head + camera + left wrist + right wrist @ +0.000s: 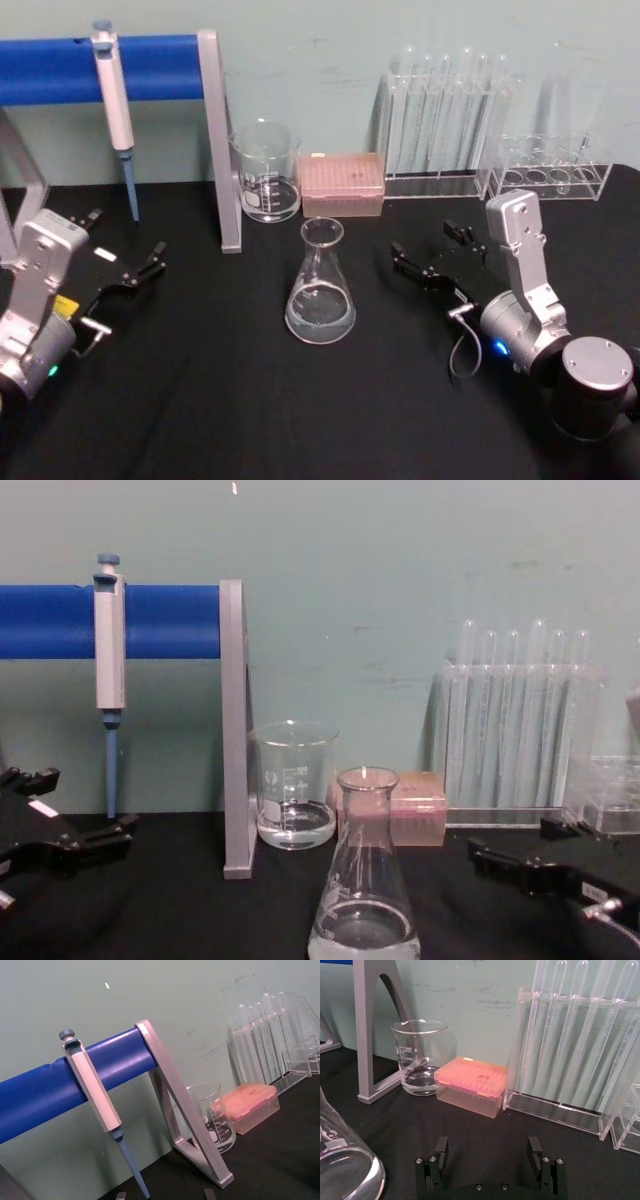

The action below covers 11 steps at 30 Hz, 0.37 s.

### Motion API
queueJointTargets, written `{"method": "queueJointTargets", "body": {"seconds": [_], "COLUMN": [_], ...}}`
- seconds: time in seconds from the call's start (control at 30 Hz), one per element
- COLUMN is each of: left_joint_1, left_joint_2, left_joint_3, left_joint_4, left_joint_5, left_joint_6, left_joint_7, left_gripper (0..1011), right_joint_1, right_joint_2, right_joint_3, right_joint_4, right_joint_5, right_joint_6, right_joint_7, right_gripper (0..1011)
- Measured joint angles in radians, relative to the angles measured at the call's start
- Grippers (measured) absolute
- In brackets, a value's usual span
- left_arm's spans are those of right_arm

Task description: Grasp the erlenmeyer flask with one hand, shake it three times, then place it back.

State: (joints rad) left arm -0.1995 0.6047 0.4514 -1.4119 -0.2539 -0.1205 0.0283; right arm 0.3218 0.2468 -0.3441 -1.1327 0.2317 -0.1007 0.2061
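The erlenmeyer flask (320,290) stands upright on the black table's middle with a little clear liquid in its base; the chest view has it near the front (365,890), and it fills a corner of the right wrist view (342,1160). My right gripper (424,240), the hand, is held above the table to the flask's right, open and apart from it, pointing past its far side (488,1147) (512,840). My left gripper (128,240) is held open at the table's left, well away from the flask (85,802) (165,1195).
Behind the flask stand a glass beaker (267,175) and a pink tip box (342,185). A pipette (115,100) hangs on a blue bar with a grey stand (220,140). Clear racks of tubes (450,130) (555,170) line the back right.
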Motion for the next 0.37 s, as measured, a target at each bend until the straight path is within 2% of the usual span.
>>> {"method": "queueJointTargets", "body": {"seconds": [0.37], "left_joint_1": [0.000], "left_joint_2": [0.000], "left_joint_3": [0.000], "left_joint_4": [0.000], "left_joint_5": [0.000], "left_joint_6": [0.000], "left_joint_7": [0.000], "left_gripper": [1001], "right_joint_1": [0.000], "right_joint_2": [0.001], "right_joint_3": [-0.002], "right_joint_4": [0.000], "right_joint_5": [0.000], "right_joint_6": [0.000], "right_joint_7": [0.000], "right_gripper": [1000]}}
